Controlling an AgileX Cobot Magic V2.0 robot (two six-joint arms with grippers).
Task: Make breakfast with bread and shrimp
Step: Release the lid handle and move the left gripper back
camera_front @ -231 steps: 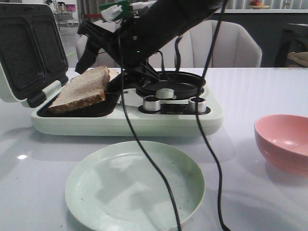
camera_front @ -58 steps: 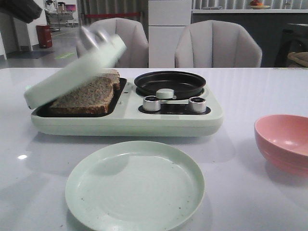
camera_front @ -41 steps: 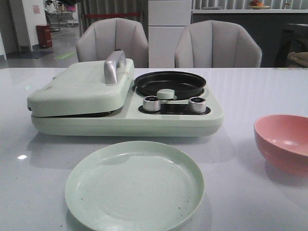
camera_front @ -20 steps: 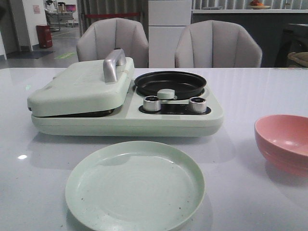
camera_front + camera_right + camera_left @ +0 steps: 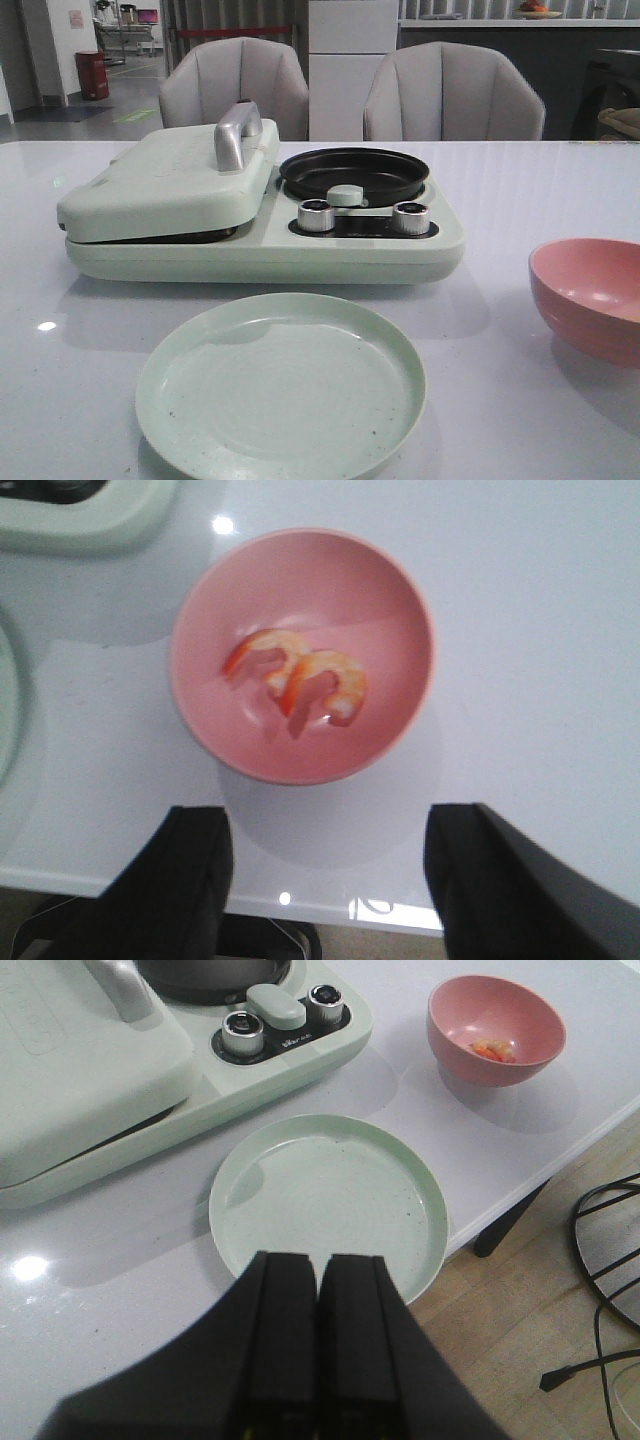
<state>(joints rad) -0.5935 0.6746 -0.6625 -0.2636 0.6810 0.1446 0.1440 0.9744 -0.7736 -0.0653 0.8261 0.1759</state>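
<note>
The bread is hidden under the shut lid [image 5: 170,180] of the pale green breakfast maker [image 5: 260,250]; the lid also shows in the left wrist view [image 5: 70,1070]. Two orange-pink shrimp [image 5: 300,680] lie in the pink bowl [image 5: 390,600], which stands at the right of the table [image 5: 590,300] and shows in the left wrist view [image 5: 497,1030]. My left gripper [image 5: 320,1260] is shut and empty, above the near rim of the pale green plate [image 5: 330,1200]. My right gripper [image 5: 325,825] is open and empty, above the table's near edge just short of the bowl. Neither gripper shows in the front view.
The breakfast maker carries a small black pan [image 5: 353,172], two silver knobs [image 5: 316,214] and a silver lid handle [image 5: 235,133]. The green plate [image 5: 280,385] lies in front of it. Two grey chairs [image 5: 450,90] stand behind the table. Floor and cables lie past the table edge [image 5: 600,1260].
The lid came down over the bread and the breakfast maker is now shut. The arm that was over it has left the front view. Nothing on the table has moved in the last second.
</note>
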